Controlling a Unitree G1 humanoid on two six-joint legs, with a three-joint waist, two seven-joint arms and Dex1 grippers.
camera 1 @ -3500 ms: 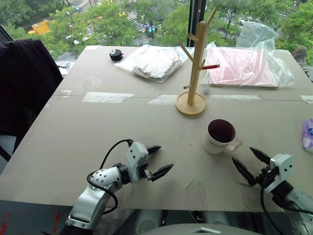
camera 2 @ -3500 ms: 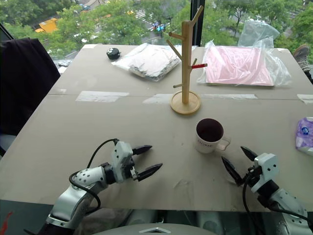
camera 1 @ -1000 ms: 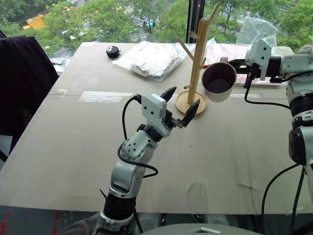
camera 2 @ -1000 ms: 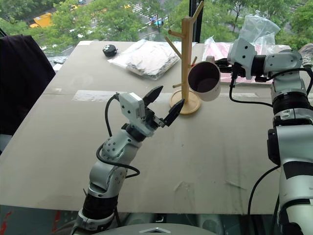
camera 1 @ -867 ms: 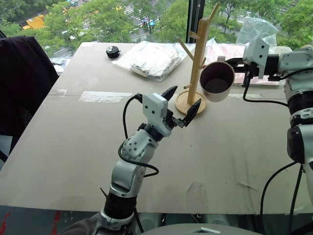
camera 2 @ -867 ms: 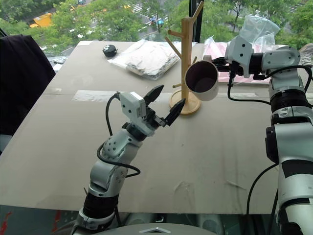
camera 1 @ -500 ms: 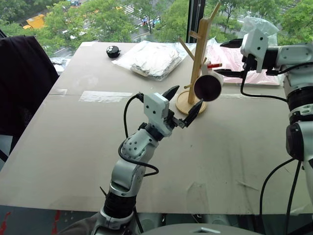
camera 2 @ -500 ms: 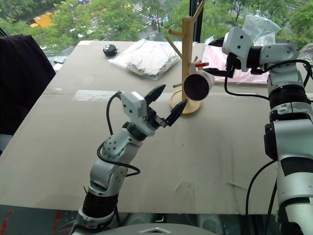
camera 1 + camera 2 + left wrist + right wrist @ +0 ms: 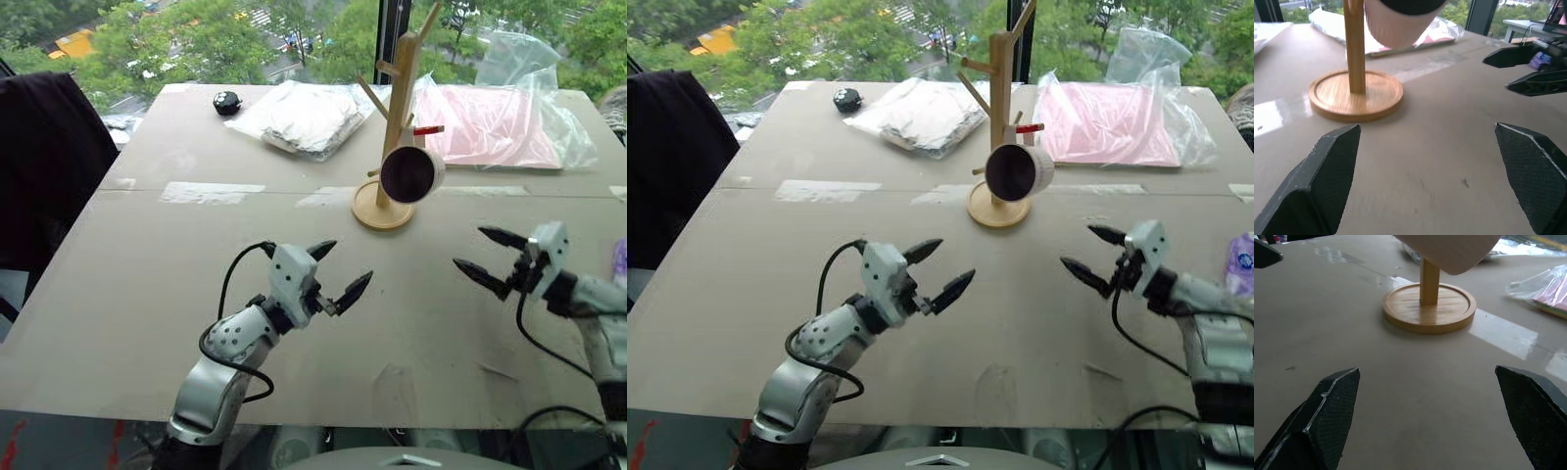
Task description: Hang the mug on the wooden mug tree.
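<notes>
Mug (image 9: 409, 173) hangs on the tree (image 9: 394, 117), mouth facing the camera, in the left eye view; both hands are low over the table (image 9: 147, 284). Left hand (image 9: 330, 271) is open and empty, right hand (image 9: 490, 257) too. Left wrist view: tree base near, open fingers (image 9: 1327, 171) apart. Right wrist view: same base, fingers (image 9: 1327, 406) wide.

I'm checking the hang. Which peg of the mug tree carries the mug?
The red-tipped peg on the wooden mug tree. The mug hangs just below it, maroon mouth facing the camera; the plain wooden pegs are bare.
</notes>
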